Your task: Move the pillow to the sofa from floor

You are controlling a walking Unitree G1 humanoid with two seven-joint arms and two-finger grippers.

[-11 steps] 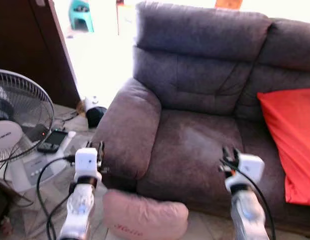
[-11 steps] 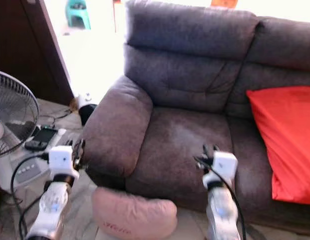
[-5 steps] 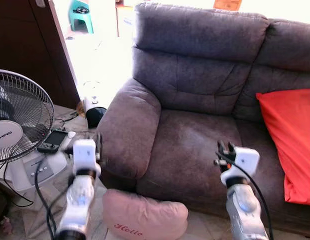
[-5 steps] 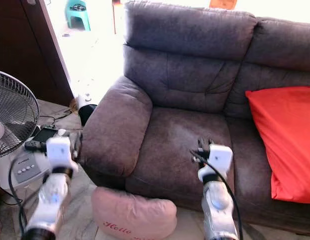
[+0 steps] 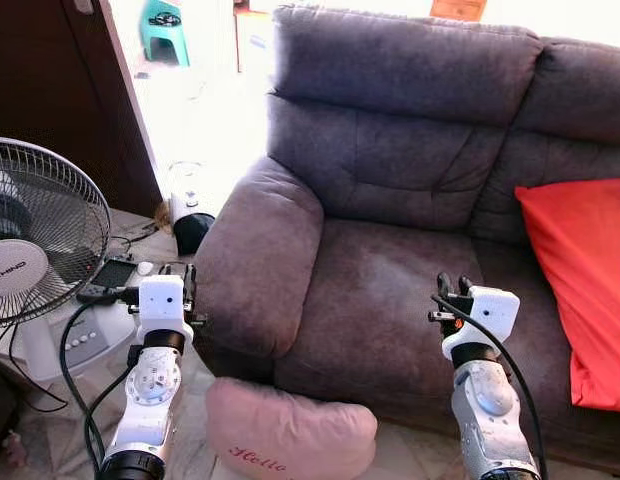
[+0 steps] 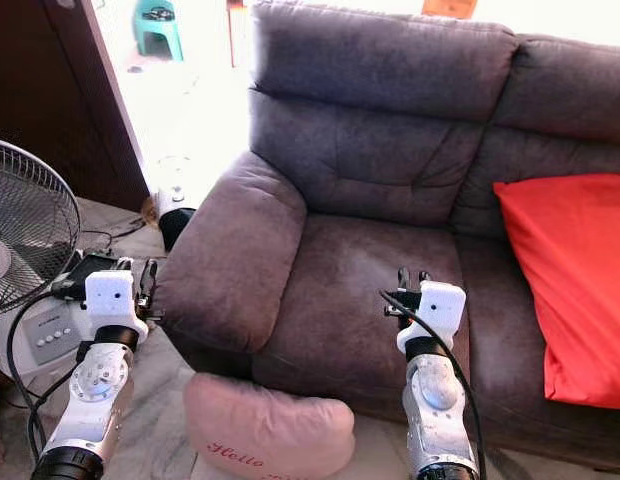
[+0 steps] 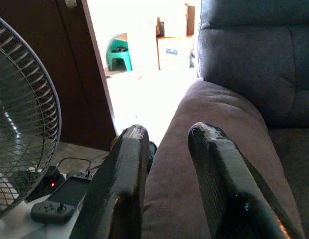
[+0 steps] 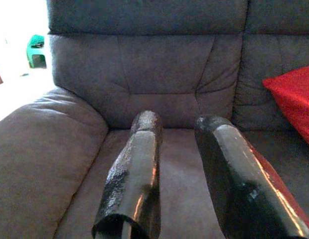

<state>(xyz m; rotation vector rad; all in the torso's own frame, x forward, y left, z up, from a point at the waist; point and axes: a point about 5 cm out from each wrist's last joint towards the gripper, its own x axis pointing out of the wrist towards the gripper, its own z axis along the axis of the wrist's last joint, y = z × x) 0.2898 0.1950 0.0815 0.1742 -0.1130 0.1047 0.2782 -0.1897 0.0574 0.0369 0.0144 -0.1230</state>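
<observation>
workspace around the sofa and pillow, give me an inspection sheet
surface: grey sofa, seat cushion bare
job's things: pink pillow on the floor against the sofa front
clutter: red cushion on the sofa's right side; fan; game controller and phone at the fan base
claws: left claw open, raised beside the armrest; right claw open, above the seat; neither holds anything
cables: black cable on the floor by the fan
surroundings: bright doorway with green stool
</observation>
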